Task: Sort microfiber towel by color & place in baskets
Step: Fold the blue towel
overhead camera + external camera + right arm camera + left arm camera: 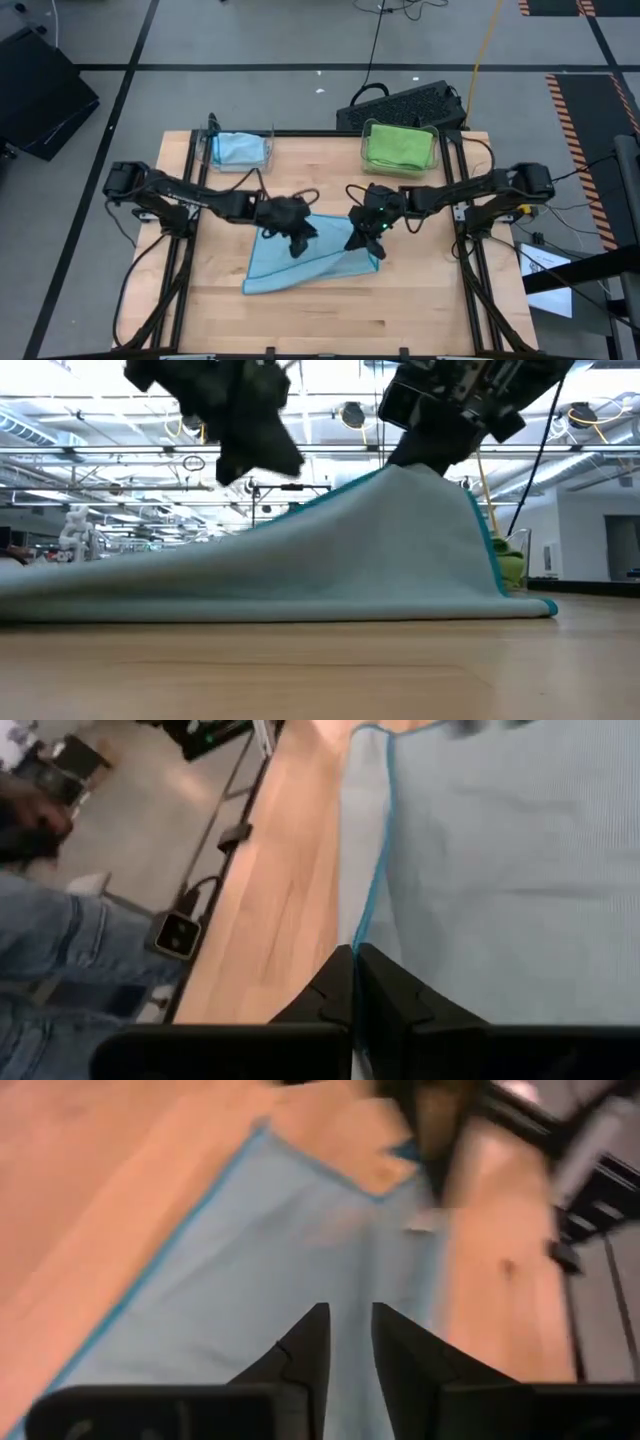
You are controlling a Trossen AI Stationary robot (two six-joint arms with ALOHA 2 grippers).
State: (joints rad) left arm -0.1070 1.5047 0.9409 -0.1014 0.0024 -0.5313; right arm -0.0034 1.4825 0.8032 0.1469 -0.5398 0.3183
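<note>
Blue towel (300,258): spread mid-desk, one edge tented up.
Right gripper (363,240): pinched on that raised edge, likely to lift it clear.
Left gripper (297,246): above the towel, fingers slightly parted, holding nothing.
Baskets: far-left basket (213,152) holds blue; far-right basket (434,145) holds green.

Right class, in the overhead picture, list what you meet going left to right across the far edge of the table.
Bin with blue towel → bin with green towel.
</note>
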